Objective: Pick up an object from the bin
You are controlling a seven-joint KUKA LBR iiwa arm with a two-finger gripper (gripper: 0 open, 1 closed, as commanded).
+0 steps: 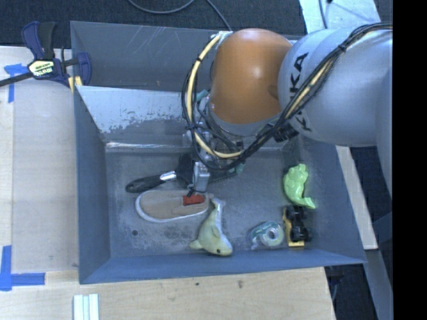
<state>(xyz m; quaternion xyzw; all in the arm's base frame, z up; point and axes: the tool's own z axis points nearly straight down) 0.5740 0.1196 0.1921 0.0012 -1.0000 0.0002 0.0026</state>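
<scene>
My gripper (199, 179) hangs low in the middle of the bin, under the arm's orange cover. Its tip is just above the right end of a flat beige shoe-shaped thing (167, 207) with a small red piece (194, 199) on that end. A black-handled tool (149, 181) with a silvery end lies just left of the gripper, along the far side of the beige thing. A pale yellow plush fish (213, 233) lies a little in front of the gripper, touching the beige thing's right end.
On the bin's right side lie a green toy figure (297, 185), a yellow and black toy vehicle (295, 226) and a silvery round thing (267, 235). The arm and its cables cover the bin's far middle and right.
</scene>
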